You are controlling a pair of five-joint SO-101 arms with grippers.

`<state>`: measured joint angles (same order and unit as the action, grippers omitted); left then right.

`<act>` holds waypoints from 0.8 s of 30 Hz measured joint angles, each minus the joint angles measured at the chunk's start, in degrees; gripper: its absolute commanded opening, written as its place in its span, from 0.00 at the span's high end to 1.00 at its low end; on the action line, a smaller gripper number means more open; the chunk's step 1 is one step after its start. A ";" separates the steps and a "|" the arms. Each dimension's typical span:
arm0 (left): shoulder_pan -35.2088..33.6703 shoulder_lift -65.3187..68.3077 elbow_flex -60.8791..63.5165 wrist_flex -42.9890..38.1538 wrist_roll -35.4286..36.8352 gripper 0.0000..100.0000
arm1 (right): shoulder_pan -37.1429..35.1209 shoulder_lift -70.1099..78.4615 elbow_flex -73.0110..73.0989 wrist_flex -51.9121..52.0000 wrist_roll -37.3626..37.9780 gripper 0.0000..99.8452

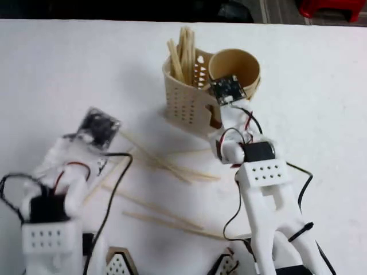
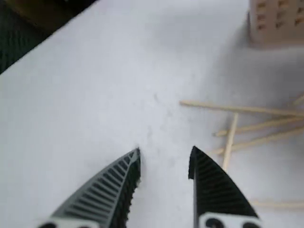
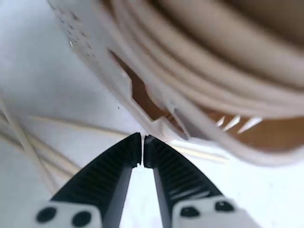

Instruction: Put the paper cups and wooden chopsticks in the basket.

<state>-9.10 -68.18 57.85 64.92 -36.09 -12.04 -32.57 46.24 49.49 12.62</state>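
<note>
Up close, the left pincer is spread to a moderate gap, its two black ridged fingers well apart with nothing between them but bare white table. It hangs low over the tabletop. The loose chopsticks lie scattered just off to one side, none of them in its grip. A corner of the basket sits farther off.

Over to the right pincer: its tips are pressed together and it holds nothing. The tips sit right at the foot of the basket's perforated wall; whether they actually touch it, I cannot tell.

From above, the basket stands upright toward the far middle of the table. A stack of paper cups is nested inside it, mouth up. A bundle of upright chopsticks leans in the basket next to the cups. The right arm runs up to the basket's near side. The rest of the sticks lie criss-crossed on the table between the two arms, and one long one lies nearer the arm bases.
</note>
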 measured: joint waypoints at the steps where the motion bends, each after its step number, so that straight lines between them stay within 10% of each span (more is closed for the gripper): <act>1: 0.44 2.37 -0.53 0.18 -2.02 0.80 | 0.09 0.00 0.00 0.00 0.00 0.98; 10: 5.36 29.19 -7.12 0.26 -14.95 0.77 | -0.18 0.00 0.18 0.00 0.00 0.98; 24: 9.41 67.96 -26.20 0.26 -15.65 0.79 | -0.09 0.00 1.23 -0.35 0.00 0.98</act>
<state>0.31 -0.22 31.65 65.19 -51.74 -12.13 -32.57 47.47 49.14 12.62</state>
